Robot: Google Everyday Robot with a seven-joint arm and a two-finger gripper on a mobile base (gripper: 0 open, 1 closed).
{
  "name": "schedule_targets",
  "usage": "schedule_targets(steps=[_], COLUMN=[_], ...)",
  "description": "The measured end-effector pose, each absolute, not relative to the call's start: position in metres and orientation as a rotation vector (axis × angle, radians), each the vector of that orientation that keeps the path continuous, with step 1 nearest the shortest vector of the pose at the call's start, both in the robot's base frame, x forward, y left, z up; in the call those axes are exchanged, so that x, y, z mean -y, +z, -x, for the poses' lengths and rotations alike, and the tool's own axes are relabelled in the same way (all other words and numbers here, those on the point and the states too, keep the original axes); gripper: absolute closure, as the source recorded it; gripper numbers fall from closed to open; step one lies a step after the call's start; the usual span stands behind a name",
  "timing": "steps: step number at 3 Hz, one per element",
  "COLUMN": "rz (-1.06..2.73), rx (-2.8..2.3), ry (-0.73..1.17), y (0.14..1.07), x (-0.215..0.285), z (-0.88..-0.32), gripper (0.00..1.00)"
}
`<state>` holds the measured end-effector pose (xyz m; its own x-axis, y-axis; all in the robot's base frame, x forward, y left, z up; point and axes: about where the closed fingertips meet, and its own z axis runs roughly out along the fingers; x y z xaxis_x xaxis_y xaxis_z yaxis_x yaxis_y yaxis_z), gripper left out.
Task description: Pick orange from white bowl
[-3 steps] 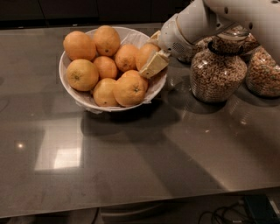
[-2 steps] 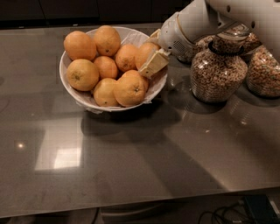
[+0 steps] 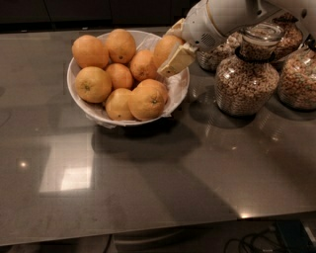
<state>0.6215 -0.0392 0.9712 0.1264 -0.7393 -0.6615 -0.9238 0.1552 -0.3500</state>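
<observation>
Cream-fingered, your gripper (image 3: 166, 51) clamped the smooth round orange fruit (image 3: 163, 44) at two o'clock in the deep white bowl (image 3: 74, 96), likely nearest the arm (image 3: 232, 15).

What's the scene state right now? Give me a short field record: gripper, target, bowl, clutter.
gripper: gripper over the right side of the bowl, one finger on each side of an orange
target: orange, held between the fingers at the bowl's right rim, sitting higher than its neighbours
bowl: white bowl, upright, on the table
bowl contents: other oranges piled inside
clutter: glass jars of cereal to the right of the bowl, apart from it
</observation>
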Motion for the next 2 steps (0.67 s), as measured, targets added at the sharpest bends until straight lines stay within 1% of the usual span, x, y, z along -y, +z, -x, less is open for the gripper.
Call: schedule_targets(steps=[1,2], rz=[1.628,1.638], rx=[-1.603,-1.520], ry=[0.286,0.314], y=[0.996,1.018], x=[0.043,0.036], z=[-0.611,-0.597], gripper=[1.00,1.00])
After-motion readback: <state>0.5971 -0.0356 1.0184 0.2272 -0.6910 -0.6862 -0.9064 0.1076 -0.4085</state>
